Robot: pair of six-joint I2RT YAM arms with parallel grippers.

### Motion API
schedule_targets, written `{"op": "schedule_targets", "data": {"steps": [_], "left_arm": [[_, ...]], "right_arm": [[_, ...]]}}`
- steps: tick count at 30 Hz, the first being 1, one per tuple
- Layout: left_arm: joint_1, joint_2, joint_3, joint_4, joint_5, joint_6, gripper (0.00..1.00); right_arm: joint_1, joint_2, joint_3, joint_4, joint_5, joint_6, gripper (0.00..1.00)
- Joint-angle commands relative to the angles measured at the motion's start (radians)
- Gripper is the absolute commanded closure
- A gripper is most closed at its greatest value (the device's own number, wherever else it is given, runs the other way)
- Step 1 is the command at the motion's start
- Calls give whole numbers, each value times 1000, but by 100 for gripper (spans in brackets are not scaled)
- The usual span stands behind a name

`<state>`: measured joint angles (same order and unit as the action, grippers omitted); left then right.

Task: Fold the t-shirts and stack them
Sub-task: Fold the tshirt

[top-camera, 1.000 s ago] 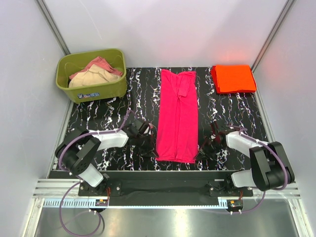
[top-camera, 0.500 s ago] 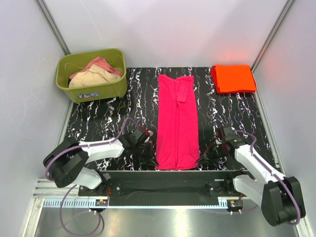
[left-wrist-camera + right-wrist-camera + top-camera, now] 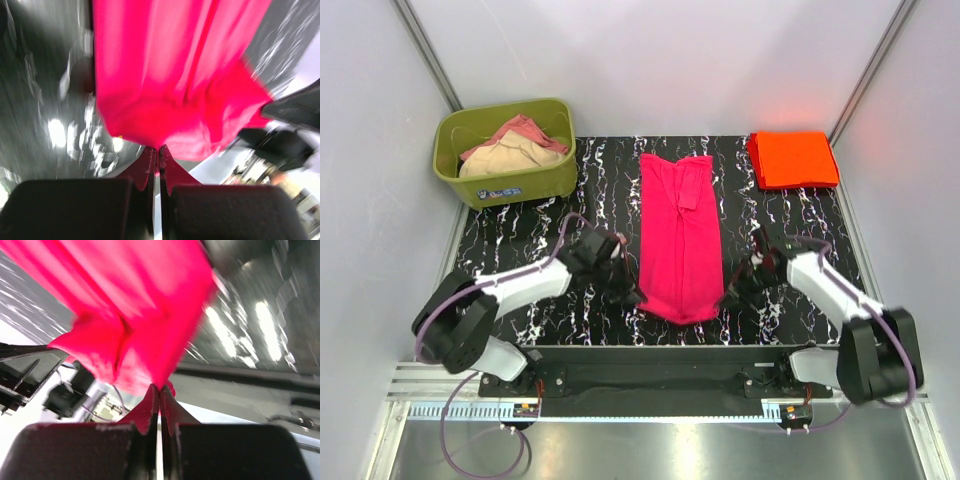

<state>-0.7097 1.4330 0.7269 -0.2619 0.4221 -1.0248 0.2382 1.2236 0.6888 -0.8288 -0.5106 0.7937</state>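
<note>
The hot pink t-shirt (image 3: 679, 235) lies as a long narrow strip down the middle of the black marbled table, its near hem lifted and sagging. My left gripper (image 3: 633, 296) is shut on the near left corner of that hem; the pink cloth (image 3: 165, 90) hangs from the closed fingertips (image 3: 150, 165) in the left wrist view. My right gripper (image 3: 727, 293) is shut on the near right corner, with the pink cloth (image 3: 130, 305) bunched above it in the right wrist view. The orange-red t-shirt (image 3: 792, 159) lies folded at the far right corner.
An olive-green tub (image 3: 506, 150) holding beige and pink cloth stands at the far left. White walls close in the table on three sides. The arm bases sit on a black rail (image 3: 660, 375) at the near edge.
Both grippers have lifted the pink shirt's near hem and carried it away from the front edge toward the far side. The strip now looks shorter, its near end sagging between them.
</note>
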Motion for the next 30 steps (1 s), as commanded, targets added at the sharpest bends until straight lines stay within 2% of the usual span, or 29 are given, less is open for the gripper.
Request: {"op": "schedule_targets", "data": {"steps": [1, 9, 14, 18, 22, 30], "left_arm": [[84, 93, 170, 3, 52, 80, 100], [225, 365, 491, -72, 125, 150, 100], [282, 493, 667, -96, 147, 152, 100], [311, 560, 753, -99, 168, 138, 100], [332, 609, 819, -99, 176, 135, 100], [349, 682, 871, -99, 207, 132, 100]], "right_arm": [[-45, 144, 168, 19, 35, -91, 100], [-143, 532, 567, 13, -9, -186, 100], [-180, 678, 779, -10, -46, -198, 100], [-195, 789, 880, -29, -75, -214, 100], [-204, 832, 939, -35, -85, -220, 100], [-212, 918, 1037, -39, -112, -243, 100]]}}
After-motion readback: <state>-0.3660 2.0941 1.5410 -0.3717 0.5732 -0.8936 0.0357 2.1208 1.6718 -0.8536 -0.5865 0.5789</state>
